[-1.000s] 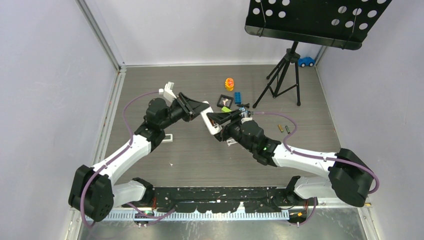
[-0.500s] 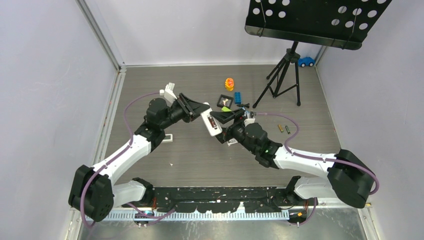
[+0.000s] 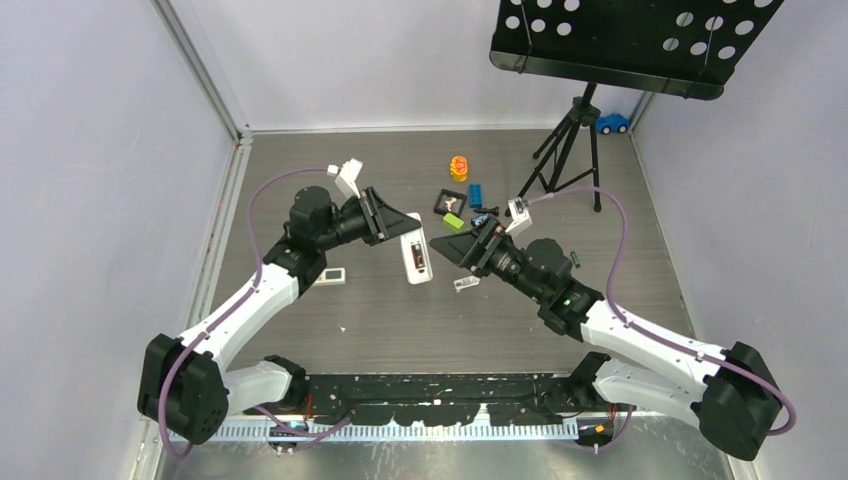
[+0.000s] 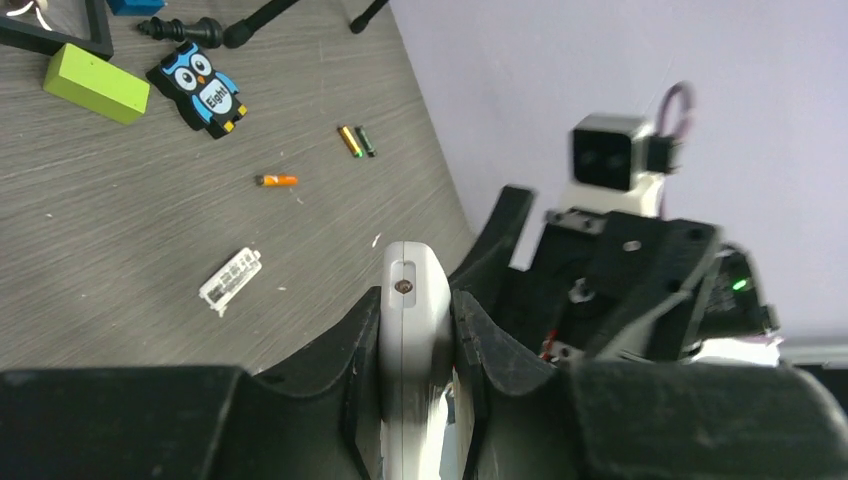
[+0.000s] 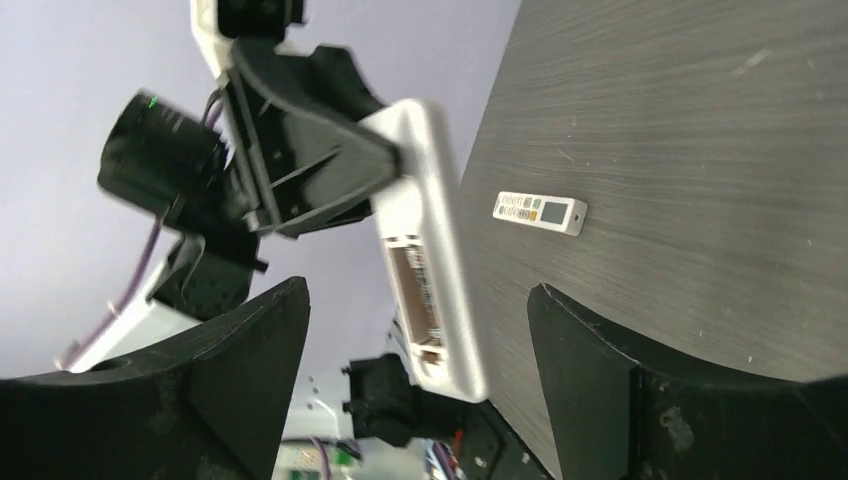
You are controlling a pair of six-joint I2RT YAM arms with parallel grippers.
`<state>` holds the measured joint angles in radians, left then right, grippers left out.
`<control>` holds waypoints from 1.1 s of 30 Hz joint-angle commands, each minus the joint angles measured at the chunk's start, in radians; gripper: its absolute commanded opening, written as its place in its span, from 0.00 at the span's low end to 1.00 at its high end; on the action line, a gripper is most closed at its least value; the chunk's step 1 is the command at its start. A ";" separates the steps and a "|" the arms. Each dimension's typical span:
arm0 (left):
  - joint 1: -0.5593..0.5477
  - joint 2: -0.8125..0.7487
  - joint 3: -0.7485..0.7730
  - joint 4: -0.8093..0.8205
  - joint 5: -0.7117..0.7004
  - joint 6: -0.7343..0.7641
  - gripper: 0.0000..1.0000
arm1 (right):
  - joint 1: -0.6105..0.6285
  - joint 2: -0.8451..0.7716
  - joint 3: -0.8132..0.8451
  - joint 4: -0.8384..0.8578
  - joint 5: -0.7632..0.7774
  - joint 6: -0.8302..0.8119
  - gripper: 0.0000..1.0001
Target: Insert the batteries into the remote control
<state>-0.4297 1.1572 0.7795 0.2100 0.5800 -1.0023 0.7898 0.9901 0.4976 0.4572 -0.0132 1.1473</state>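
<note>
The right claw has let go of the remote control and backed off to the right, jaws spread wide. The left claw alone clamps the remote control above the centre of the table. This frees the right arm to fetch the batteries lying to the right.

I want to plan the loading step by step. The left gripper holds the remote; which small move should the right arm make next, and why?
Probably lower the right gripper to the orange battery on the table. It is open and empty, while the left gripper holds the remote up with its recess uncovered.
</note>
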 commanded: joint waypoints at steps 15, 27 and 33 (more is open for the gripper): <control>0.005 -0.018 0.074 -0.088 0.143 0.183 0.00 | 0.073 0.074 0.285 -0.390 -0.147 -0.608 0.67; 0.005 -0.016 0.066 -0.077 0.158 0.170 0.00 | 0.124 0.182 0.381 -0.438 -0.052 -0.641 0.57; 0.005 -0.021 0.069 -0.083 0.162 0.172 0.00 | 0.129 0.193 0.380 -0.482 -0.033 -0.677 0.43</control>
<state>-0.4297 1.1439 0.8043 0.0982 0.7074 -0.8288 0.9131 1.1809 0.8406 0.0036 -0.0864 0.5209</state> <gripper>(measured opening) 0.271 0.510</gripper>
